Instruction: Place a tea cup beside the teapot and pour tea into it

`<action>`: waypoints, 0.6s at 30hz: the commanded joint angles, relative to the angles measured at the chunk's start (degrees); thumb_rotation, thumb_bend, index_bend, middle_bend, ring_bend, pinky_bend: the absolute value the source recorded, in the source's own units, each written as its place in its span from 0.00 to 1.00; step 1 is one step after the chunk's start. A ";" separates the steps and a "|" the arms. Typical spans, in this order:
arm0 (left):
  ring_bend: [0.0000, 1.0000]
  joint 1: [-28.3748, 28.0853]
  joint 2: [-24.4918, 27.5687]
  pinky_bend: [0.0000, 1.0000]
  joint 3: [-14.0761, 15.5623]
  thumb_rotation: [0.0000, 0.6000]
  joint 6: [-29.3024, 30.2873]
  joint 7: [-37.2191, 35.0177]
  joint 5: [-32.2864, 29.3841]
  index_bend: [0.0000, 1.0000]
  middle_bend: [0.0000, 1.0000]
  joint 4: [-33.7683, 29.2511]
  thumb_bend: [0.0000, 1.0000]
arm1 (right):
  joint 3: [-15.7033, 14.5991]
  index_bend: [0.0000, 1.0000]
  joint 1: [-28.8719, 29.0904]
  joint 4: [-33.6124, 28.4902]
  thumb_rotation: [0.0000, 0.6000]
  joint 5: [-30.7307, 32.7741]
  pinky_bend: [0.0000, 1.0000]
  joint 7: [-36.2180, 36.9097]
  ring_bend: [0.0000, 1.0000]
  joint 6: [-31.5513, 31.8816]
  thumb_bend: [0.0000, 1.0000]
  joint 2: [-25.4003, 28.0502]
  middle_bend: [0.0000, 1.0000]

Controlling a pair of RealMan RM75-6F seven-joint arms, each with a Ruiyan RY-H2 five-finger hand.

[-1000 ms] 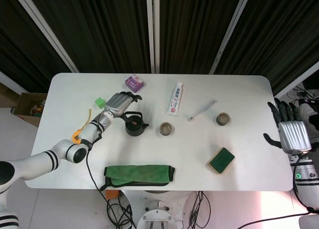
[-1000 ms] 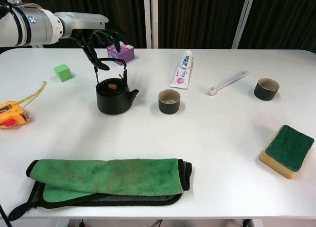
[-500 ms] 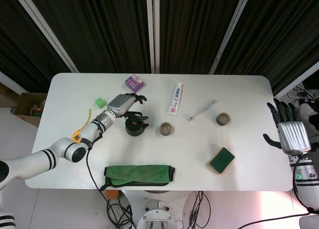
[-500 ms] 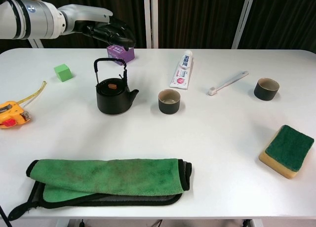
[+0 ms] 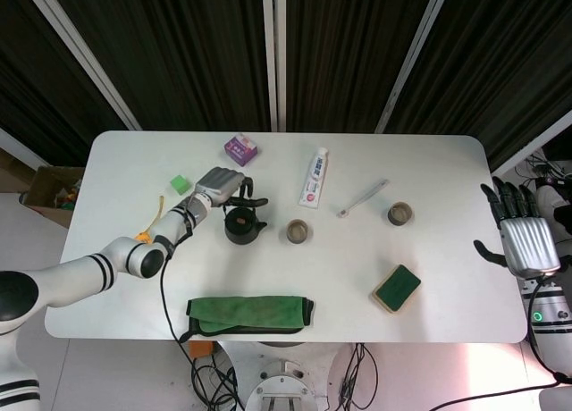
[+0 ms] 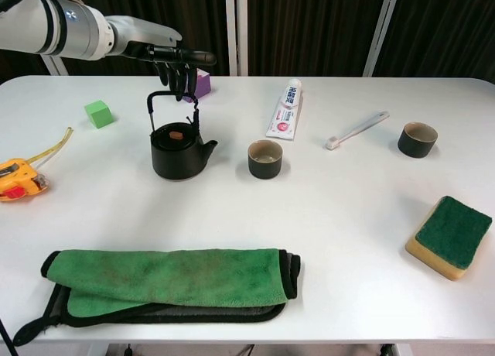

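Observation:
A black teapot (image 6: 179,153) (image 5: 241,226) with an upright hoop handle stands left of centre on the white table (image 6: 340,217). A dark tea cup (image 6: 265,159) (image 5: 298,231) sits just right of its spout. A second cup (image 6: 418,139) (image 5: 399,213) stands far right. My left hand (image 6: 172,62) (image 5: 229,186) hovers over the teapot, fingers hanging down at the top of the handle and thumb stretched out; no closed grip shows. My right hand (image 5: 523,239) hangs with fingers spread beyond the table's right edge, holding nothing.
A toothpaste tube (image 6: 285,108) and a toothbrush (image 6: 356,129) lie behind the cups. A green sponge (image 6: 448,236) is at the right front, a folded green towel (image 6: 170,282) at the front. A purple box (image 6: 203,83), green cube (image 6: 98,113) and tape measure (image 6: 19,178) sit left.
My left hand rose off the teapot handle, then swung back over it with the fingers now pointing down at the handle. Teapot, cups and right hand have not moved.

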 commanded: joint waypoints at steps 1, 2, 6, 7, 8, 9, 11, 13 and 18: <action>0.39 -2.09 -0.46 0.28 2.39 0.01 1.43 2.99 -3.79 0.44 0.49 -0.27 0.00 | 0.05 0.00 -0.02 0.14 1.00 0.12 0.00 0.14 0.00 -0.10 0.18 0.01 0.00; 0.40 -2.37 -0.52 0.28 2.73 0.01 1.61 3.40 -4.58 0.45 0.50 -0.47 0.00 | 0.05 0.00 0.00 0.21 1.00 0.13 0.00 0.20 0.00 -0.16 0.18 -0.02 0.00; 0.42 -3.68 -0.62 0.24 3.94 0.01 2.09 4.74 -7.71 0.47 0.51 -1.21 0.00 | -0.02 0.00 0.10 0.54 1.00 0.13 0.00 0.46 0.00 -0.55 0.18 -0.31 0.00; 0.43 -3.95 -0.60 0.23 4.16 0.01 2.17 5.00 -8.24 0.47 0.52 -1.35 0.00 | -0.05 0.00 0.12 0.62 1.00 0.14 0.00 0.50 0.00 -0.63 0.18 -0.35 0.00; 0.43 -4.21 -0.55 0.23 4.35 0.01 2.25 5.22 -8.75 0.47 0.52 -1.54 0.00 | -0.07 0.00 0.12 0.68 1.00 0.16 0.00 0.56 0.00 -0.71 0.18 -0.39 0.00; 0.43 -4.53 -0.44 0.23 4.62 0.01 2.41 5.53 -9.33 0.47 0.52 -1.85 0.00 | -0.08 0.00 0.11 0.79 1.00 0.18 0.00 0.61 0.00 -0.73 0.18 -0.45 0.00; 0.44 -4.94 -0.27 0.23 5.07 0.01 2.55 5.98 -10.04 0.48 0.53 -2.35 0.00 | -0.06 0.00 0.05 0.95 1.00 0.26 0.00 0.71 0.00 -0.72 0.18 -0.52 0.00; 0.44 -5.39 -0.19 0.23 5.62 0.01 2.49 6.31 -11.06 0.48 0.53 -2.78 0.00 | -0.05 0.00 -0.01 1.12 1.00 0.34 0.00 0.84 0.00 -0.69 0.18 -0.58 0.00; 0.48 -6.27 -0.56 0.23 6.57 0.01 2.31 6.56 -12.77 0.49 0.54 -3.15 0.00 | -0.07 0.00 -0.14 1.39 1.00 0.33 0.00 1.15 0.00 -0.64 0.18 -0.66 0.00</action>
